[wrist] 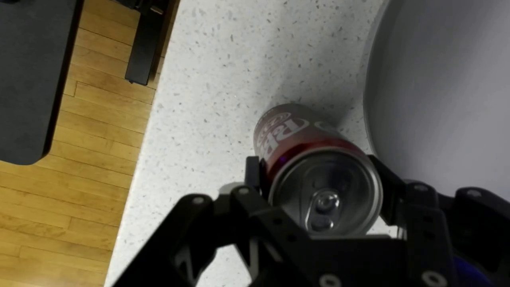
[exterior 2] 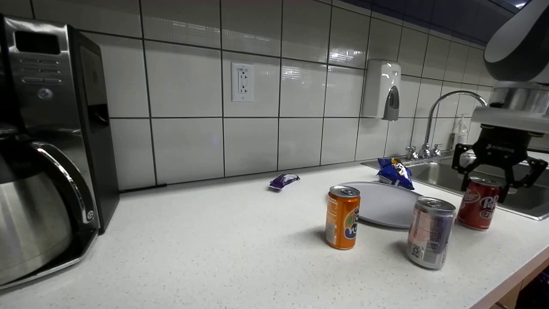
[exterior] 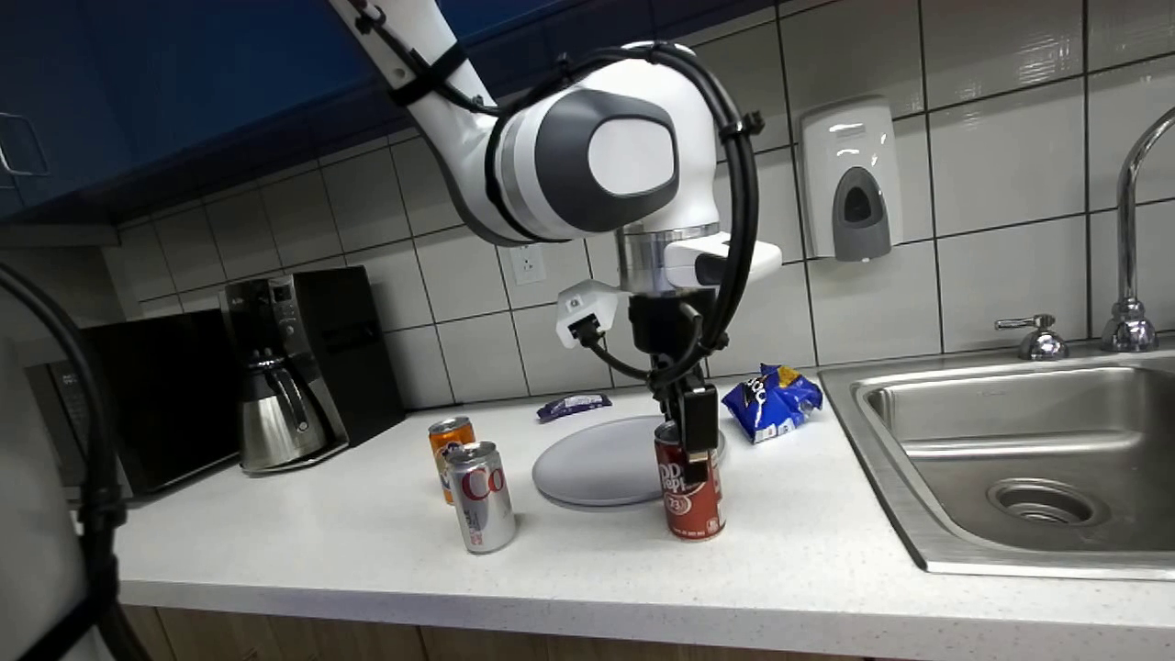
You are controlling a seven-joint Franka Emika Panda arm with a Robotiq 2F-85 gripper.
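Observation:
A red Dr Pepper can (exterior: pixel 695 517) stands upright on the white counter, seen in both exterior views (exterior 2: pixel 475 214) and the wrist view (wrist: pixel 326 191). My gripper (exterior 2: pixel 484 191) points down over it. In the wrist view the fingers (wrist: pixel 318 175) lie against both sides of the can, just below its lid. A grey plate (exterior: pixel 587 468) lies beside the can, also in the wrist view (wrist: pixel 438 91). A silver Diet Coke can (exterior: pixel 484 503) and an orange Fanta can (exterior 2: pixel 343 219) stand upright nearby. The can's far side is hidden.
A purple wrapper (exterior: pixel 574 406) and a blue chip bag (exterior: pixel 773 404) lie behind the plate. A steel sink (exterior: pixel 918 542) with a faucet (exterior: pixel 1131 239) is at one end; a coffee maker (exterior: pixel 340 358) is at the other. The counter edge drops to a wood floor (wrist: pixel 91 183).

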